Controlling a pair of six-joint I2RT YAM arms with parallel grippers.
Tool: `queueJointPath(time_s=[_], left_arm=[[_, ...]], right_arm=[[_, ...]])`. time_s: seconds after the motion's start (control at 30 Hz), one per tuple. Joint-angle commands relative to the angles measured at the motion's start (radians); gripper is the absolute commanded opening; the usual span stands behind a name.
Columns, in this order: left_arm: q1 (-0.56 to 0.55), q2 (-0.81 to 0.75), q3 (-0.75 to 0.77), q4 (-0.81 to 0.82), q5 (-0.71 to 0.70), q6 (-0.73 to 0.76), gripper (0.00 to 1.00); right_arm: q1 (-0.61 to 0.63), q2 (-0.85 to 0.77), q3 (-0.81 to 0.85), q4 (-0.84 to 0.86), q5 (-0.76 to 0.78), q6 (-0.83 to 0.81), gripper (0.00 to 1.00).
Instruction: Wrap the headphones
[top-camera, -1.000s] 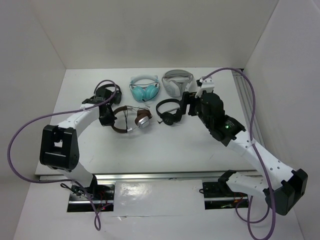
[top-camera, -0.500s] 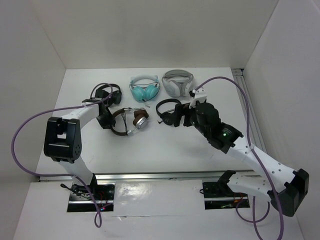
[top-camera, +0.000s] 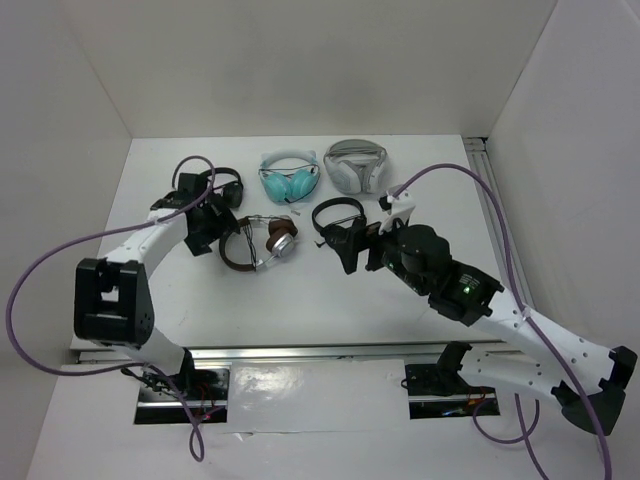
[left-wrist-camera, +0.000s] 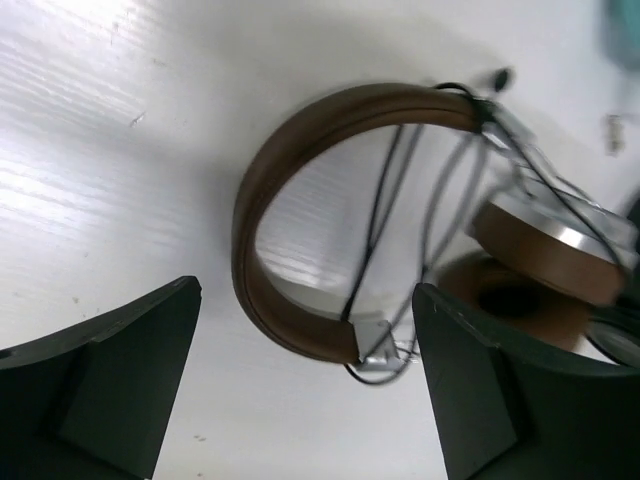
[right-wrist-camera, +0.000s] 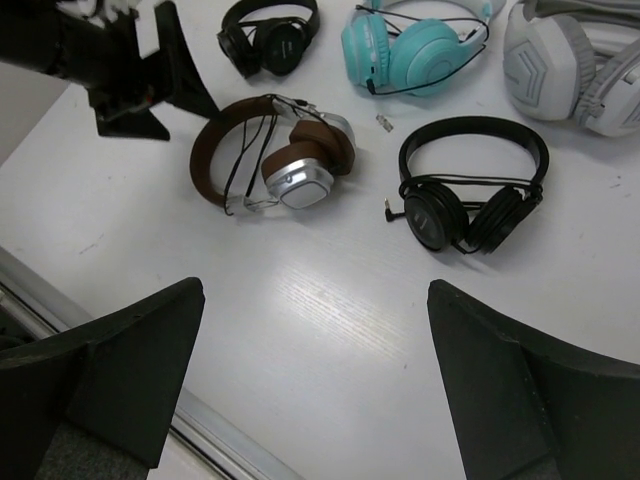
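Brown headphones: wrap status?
Done: the black cable lies in several strands across the arc of the brown headphones, inside the headband. In hand: nothing. The left gripper is open beside the headband and the right gripper is open, off to the side. Left: a loose loop at the headband's end probably needs tucking.

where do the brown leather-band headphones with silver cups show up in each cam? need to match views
Top external: brown leather-band headphones with silver cups lie left of centre, in the near row.
Left wrist: headphones fill mid-frame, headband to the left, cups at right.
Right wrist: headphones sit upper left of centre.
Shared landmark: the open left gripper, next to the headband in all three.
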Motion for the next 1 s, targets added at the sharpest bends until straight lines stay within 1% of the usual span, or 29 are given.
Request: queueJointPath(time_s=[0.0,0.07,0.13,0.17,0.23,0.27,0.3,0.33,0.37,0.4,0.47,0.53,0.6,0.63,0.67,0.7,0.77,0.87,0.93,0.97], left_arm=[[0.003,-0.110,0.009,0.006,-0.015,0.000,1.00],[0.003,-0.165,0.023,-0.041,-0.038,0.000,1.00],[0.003,-0.220,0.032,-0.054,-0.038,0.026,1.00],[-0.007,-0.295,0.032,-0.067,-0.038,0.041,1.00],[-0.022,-0.386,0.032,-0.113,-0.038,0.082,1.00],[-0.031,-0.491,0.032,-0.135,-0.024,0.099,1.00],[-0.031,-0.553,0.020,-0.155,-0.004,0.110,1.00],[-0.031,-0.620,-0.003,-0.165,0.016,0.137,1.00],[-0.031,-0.689,-0.012,-0.178,0.034,0.151,1.00],[-0.040,-0.819,-0.012,-0.190,0.068,0.162,1.00],[-0.040,-0.927,-0.012,-0.251,0.114,0.211,1.00],[-0.040,-0.995,0.029,-0.320,0.160,0.239,1.00],[-0.040,-1.070,0.080,-0.420,0.160,0.263,1.00],[-0.040,-1.096,0.092,-0.438,0.160,0.263,1.00],[-0.040,-1.143,0.120,-0.461,0.137,0.273,1.00],[-0.040,-1.164,0.138,-0.512,0.097,0.273,1.00],[-0.040,-1.214,0.182,-0.553,0.067,0.273,1.00],[-0.040,-1.257,0.183,-0.601,0.042,0.261,1.00],[-0.050,-1.286,0.138,-0.601,0.042,0.251,1.00],[-0.050,-1.299,0.090,-0.601,0.056,0.251,1.00]], right_arm=[[0.041,-0.007,0.051,-0.062,0.074,0.013,1.00],[0.053,-0.007,0.061,-0.081,0.095,0.013,1.00],[0.065,-0.007,0.092,-0.129,0.095,0.024,1.00],[0.066,-0.007,0.115,-0.149,0.115,0.024,1.00],[0.075,-0.007,0.136,-0.221,0.170,0.054,1.00],[0.087,-0.007,0.159,-0.252,0.230,0.063,1.00],[0.087,-0.007,0.175,-0.282,0.253,0.063,1.00],[0.087,-0.007,0.189,-0.340,0.269,0.076,1.00],[0.087,-0.007,0.219,-0.364,0.279,0.086,1.00],[0.087,-0.018,0.235,-0.384,0.279,0.087,1.00],[0.096,-0.038,0.270,-0.426,0.279,0.087,1.00],[0.096,-0.052,0.328,-0.457,0.279,0.087,1.00],[0.096,-0.061,0.404,-0.528,0.290,0.087,1.00],[0.096,-0.076,0.428,-0.554,0.290,0.087,1.00],[0.096,-0.076,0.448,-0.595,0.290,0.087,1.00],[0.096,-0.092,0.477,-0.615,0.269,0.087,1.00],[0.096,-0.121,0.489,-0.672,0.257,0.099,1.00],[0.087,-0.182,0.474,-0.727,0.230,0.131,1.00],[0.087,-0.216,0.462,-0.753,0.230,0.154,1.00],[0.087,-0.254,0.450,-0.763,0.217,0.166,1.00]])
